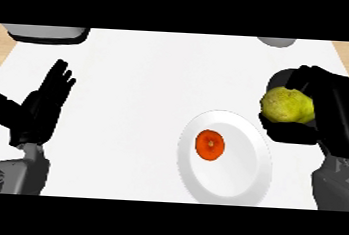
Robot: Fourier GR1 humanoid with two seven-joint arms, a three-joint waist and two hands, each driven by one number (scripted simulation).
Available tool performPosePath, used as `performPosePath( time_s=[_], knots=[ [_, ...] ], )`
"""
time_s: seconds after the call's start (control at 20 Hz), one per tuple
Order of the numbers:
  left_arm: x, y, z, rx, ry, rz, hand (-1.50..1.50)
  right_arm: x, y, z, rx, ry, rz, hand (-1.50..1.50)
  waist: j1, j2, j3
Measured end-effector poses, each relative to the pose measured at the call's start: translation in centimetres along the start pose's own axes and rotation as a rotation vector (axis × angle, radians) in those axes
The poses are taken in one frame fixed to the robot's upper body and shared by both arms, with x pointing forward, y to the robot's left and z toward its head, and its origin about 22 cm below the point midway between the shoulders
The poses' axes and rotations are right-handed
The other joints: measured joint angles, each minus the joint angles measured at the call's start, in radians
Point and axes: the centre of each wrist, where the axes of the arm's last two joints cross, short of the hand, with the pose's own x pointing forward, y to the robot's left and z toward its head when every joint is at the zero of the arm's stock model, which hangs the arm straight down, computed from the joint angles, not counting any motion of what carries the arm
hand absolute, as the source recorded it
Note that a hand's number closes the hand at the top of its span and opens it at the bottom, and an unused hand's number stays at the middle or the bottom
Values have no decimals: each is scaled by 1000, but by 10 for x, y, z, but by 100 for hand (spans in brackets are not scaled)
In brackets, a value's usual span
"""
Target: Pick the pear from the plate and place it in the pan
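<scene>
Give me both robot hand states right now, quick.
Left robot hand: open, fingers straight, resting at the view's left, holding nothing.
Right robot hand: shut on the pear, held off the plate.

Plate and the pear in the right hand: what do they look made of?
Plate: likely glazed ceramic, plain white and smooth with a soft sheen. Pear: natural fruit skin, matte yellow-green with speckled mottling, held in the curled right hand.
</scene>
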Motion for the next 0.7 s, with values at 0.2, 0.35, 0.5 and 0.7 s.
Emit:
performPosePath(
  time_s=[0.2,0.35,0.5,0.7],
  knots=[
    [1,-4,5,-3,-6,0,0,-42,6,-22,-36,38,-29,150,3,1,1],
    [-2,2,5,-5,-5,2,0,-75,9,-38,-51,70,-46,150,4,2,0],
    [0,1,2,-6,-4,0,0,-110,17,-50,-59,90,-68,150,5,3,1],
    [-7,3,6,-15,-4,4,0,-149,42,-63,-51,80,-84,150,13,5,1]
  ],
)
